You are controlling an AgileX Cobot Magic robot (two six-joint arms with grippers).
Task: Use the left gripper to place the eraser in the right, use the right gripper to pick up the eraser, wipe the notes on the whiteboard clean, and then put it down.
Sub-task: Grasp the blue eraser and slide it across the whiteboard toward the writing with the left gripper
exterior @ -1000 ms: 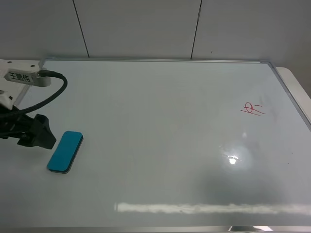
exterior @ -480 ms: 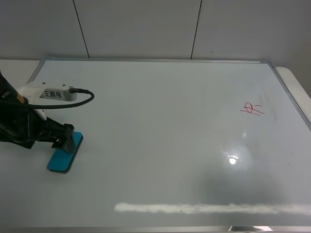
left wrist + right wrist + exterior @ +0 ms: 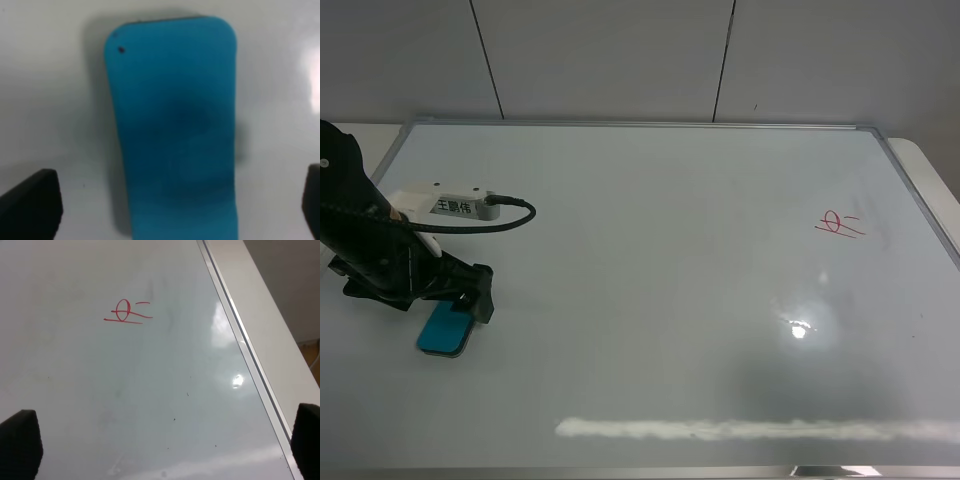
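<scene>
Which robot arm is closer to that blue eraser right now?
Left. The left arm sets its jaws astride the eraser. The right arm hangs far across the whiteboard, on the red notes' side.

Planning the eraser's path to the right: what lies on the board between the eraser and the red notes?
Nothing: in the exterior high view only bare whiteboard lies between the eraser and the notes.

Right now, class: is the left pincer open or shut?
Open: the left pincer has its fingertips wide apart, either side of the eraser, clear of its edges.
</scene>
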